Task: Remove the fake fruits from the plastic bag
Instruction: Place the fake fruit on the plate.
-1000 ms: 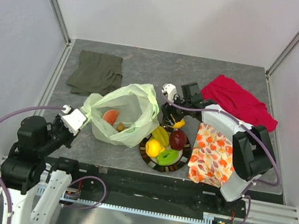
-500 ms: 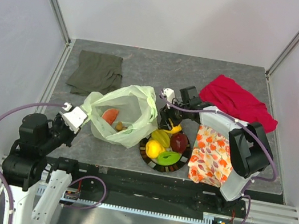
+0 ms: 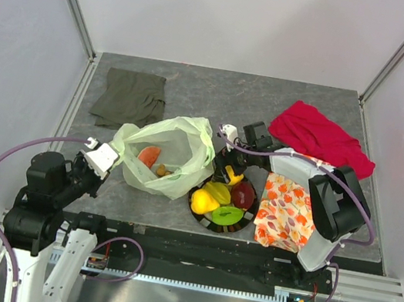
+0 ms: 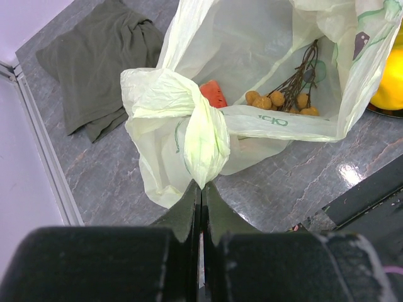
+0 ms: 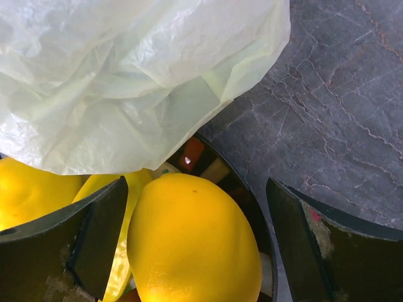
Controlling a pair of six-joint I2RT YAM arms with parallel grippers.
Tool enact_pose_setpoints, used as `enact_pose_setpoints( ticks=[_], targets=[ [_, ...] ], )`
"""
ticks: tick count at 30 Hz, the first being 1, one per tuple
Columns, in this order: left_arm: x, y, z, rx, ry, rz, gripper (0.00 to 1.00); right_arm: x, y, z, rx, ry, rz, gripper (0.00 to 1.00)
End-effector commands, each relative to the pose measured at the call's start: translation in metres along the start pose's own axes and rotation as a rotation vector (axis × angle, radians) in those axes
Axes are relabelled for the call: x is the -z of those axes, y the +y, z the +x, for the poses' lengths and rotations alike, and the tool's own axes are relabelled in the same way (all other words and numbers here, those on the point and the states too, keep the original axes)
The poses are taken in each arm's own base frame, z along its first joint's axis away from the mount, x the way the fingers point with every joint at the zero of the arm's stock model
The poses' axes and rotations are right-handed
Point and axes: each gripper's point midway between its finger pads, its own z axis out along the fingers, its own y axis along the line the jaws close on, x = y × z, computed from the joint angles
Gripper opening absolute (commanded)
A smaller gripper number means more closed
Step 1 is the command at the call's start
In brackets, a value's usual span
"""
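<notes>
The pale yellow-green plastic bag [image 3: 181,136] lies open at centre left. A red melon slice [image 3: 149,157] and a brown grape-like cluster [image 3: 163,170] lie inside it; both also show in the left wrist view, the slice [image 4: 213,94] and the cluster [image 4: 277,100]. My left gripper [image 3: 103,155] is shut on the bag's knotted handle [image 4: 204,141]. My right gripper [image 3: 228,173] is open over the dark plate's [image 3: 250,210] far edge, with a yellow lemon [image 5: 195,242] between its fingers [image 5: 94,239]. A second lemon [image 3: 201,202], a yellow-green piece [image 3: 218,191], a green one [image 3: 227,214] and a dark red one [image 3: 241,193] lie on the plate.
An olive-grey cloth [image 3: 129,97] lies at the far left. A red cloth [image 3: 322,137] lies at the far right. An orange-flowered cloth [image 3: 288,209] lies right of the plate. Frame rails and white walls close in the table.
My right gripper has come down a little at the plate's far edge and opened, letting go of the yellow lemon. My left gripper has stayed in place and still holds the bag handle.
</notes>
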Motion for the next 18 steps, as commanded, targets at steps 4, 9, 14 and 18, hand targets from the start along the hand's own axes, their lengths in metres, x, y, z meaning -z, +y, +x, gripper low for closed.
enact_pose_setpoints(
  ticks=[4,9,14,18],
  targets=[
    [0.003,-0.003,-0.009,0.025,-0.031,0.015,0.01,0.033,0.012,-0.043,0.020,-0.084,-0.002,0.98],
    [0.002,-0.006,-0.009,0.014,-0.040,0.031,0.02,0.077,0.023,-0.067,0.047,-0.135,0.045,0.98],
    [0.002,-0.011,-0.005,0.006,-0.037,0.048,0.02,0.132,0.044,-0.100,0.128,-0.223,0.081,0.98],
    [0.012,-0.017,-0.004,-0.005,-0.026,0.068,0.01,0.172,0.080,-0.142,0.083,-0.371,0.019,0.98]
  ],
)
